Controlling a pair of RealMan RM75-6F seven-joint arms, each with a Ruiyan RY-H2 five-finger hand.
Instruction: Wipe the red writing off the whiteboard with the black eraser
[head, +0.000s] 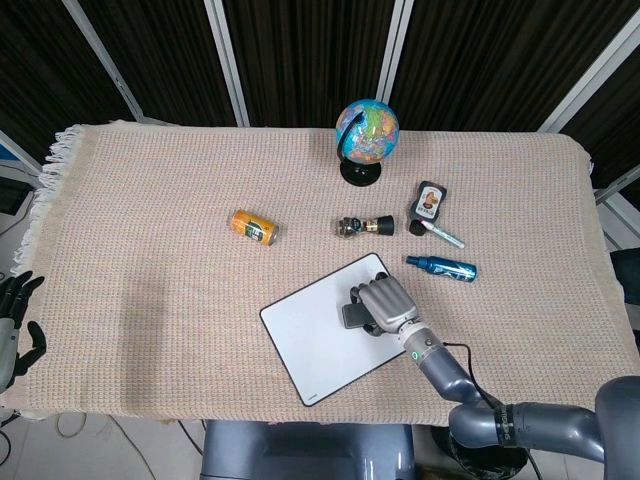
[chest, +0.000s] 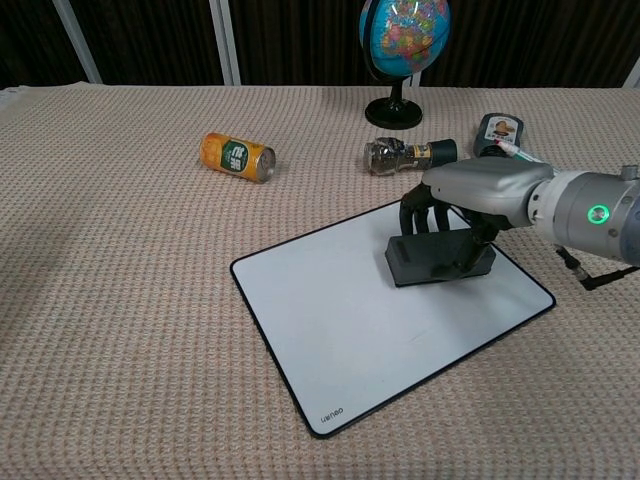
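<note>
While the right hand (chest: 462, 203) grips the black eraser (chest: 440, 258) from above, fingers curled down around its top, the eraser sits flat on the right half of the whiteboard (chest: 340, 320). No red writing shows on the exposed board surface (anything beneath the eraser is hidden). The whiteboard lies skewed near the front edge of the table (head: 130, 300), right of centre. The left hand (head: 14, 312) hangs off the table's front-left corner, fingers apart, holding nothing. A globe (head: 366, 132) stands near the rear edge; an orange can (head: 254, 227) lies at mid-table.
</note>
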